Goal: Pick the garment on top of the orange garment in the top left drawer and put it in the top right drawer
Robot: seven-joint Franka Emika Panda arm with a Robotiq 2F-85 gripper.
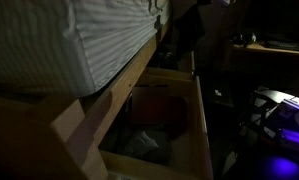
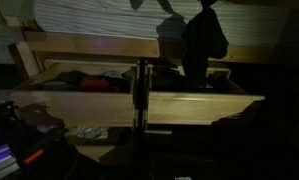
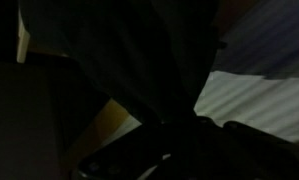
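Observation:
The scene is very dark. A dark garment [image 2: 204,45] hangs in the air above the back of the open top right drawer [image 2: 204,106]. My gripper [image 2: 206,8] holds it from above, and its jaws are hidden in shadow. In the wrist view the dark garment [image 3: 129,60] fills the upper middle of the frame and the fingers are not distinct. The orange garment [image 2: 93,83] lies in the open top left drawer [image 2: 79,100] with other clothes beside it. A reddish garment [image 1: 157,106] shows in an open drawer in an exterior view.
A striped mattress [image 2: 99,20] lies above the drawers and also shows in the wrist view [image 3: 259,100]. A lower drawer holds a pale garment [image 2: 87,131]. A dark narrow gap lies between the two drawers. Purple-lit equipment [image 1: 284,120] stands nearby.

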